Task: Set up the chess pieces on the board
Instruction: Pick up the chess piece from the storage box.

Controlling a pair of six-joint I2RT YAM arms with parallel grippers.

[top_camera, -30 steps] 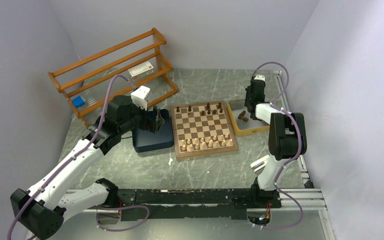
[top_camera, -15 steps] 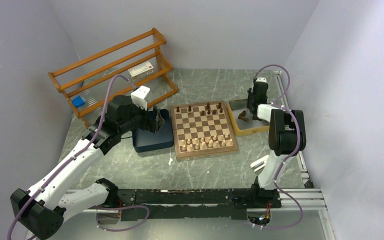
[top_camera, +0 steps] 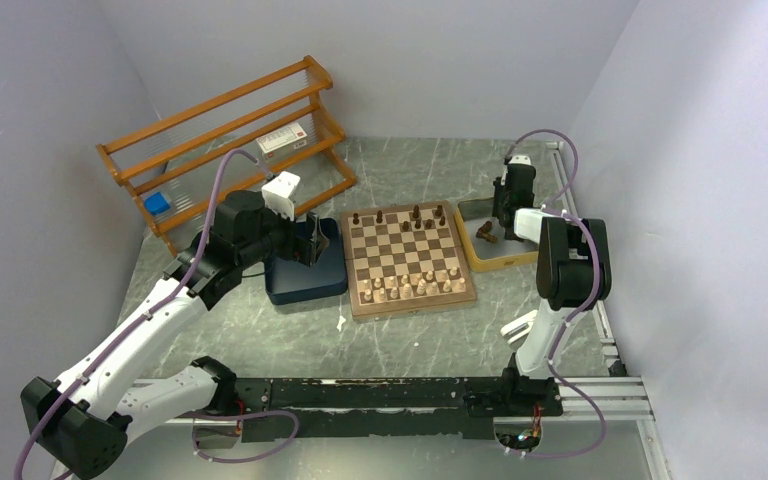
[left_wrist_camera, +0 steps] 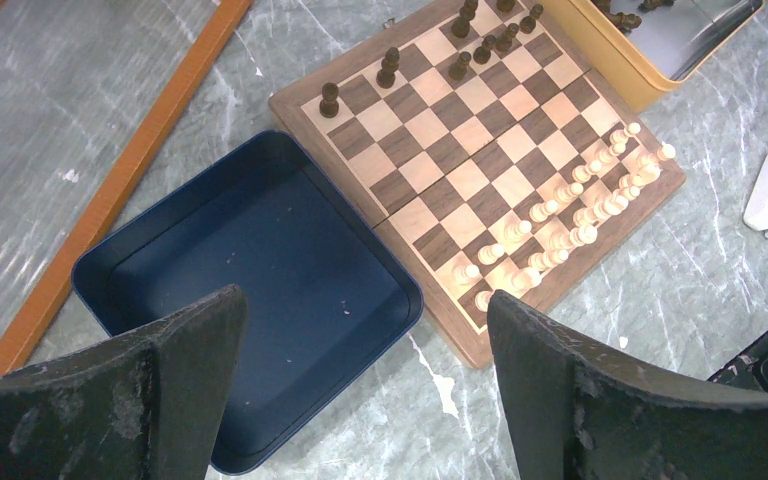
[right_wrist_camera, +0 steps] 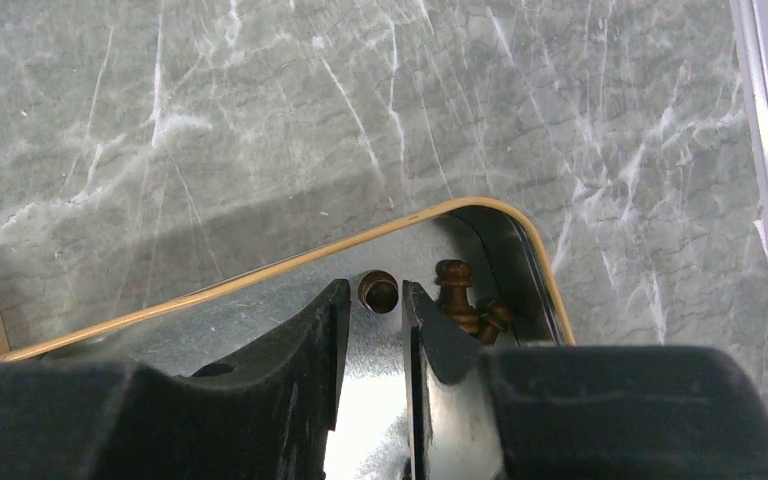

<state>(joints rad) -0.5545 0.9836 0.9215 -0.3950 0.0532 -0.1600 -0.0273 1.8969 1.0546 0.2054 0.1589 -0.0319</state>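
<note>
The board (top_camera: 415, 306) lies mid-table, also in the left wrist view (left_wrist_camera: 460, 180). Several dark chess pieces (top_camera: 416, 213) (left_wrist_camera: 388, 67) stand along its far rows, and cream chessmen (top_camera: 410, 287) fill the near rows. My right gripper (top_camera: 501, 222) reaches down into a yellow tray (top_camera: 505, 262). In the right wrist view its jaws (right_wrist_camera: 374, 290) stand narrowly apart, around a dark piece (right_wrist_camera: 378, 293) lying end-on at the tips, with a sliver of tray showing beside it. Two more dark pieces (right_wrist_camera: 453, 283) lie in the tray's corner. My left gripper (left_wrist_camera: 362, 300) hangs wide open and empty over the blue tray (left_wrist_camera: 260, 260).
A wooden rack (top_camera: 230, 140) stands at the back left. The blue tray (top_camera: 305, 280) touches the board's left side and the yellow tray its right. A white object (top_camera: 518, 327) lies near the right arm's base. The right wall and a metal rail run close to the yellow tray.
My right gripper has moved slightly down at the yellow tray. The left arm has not moved.
</note>
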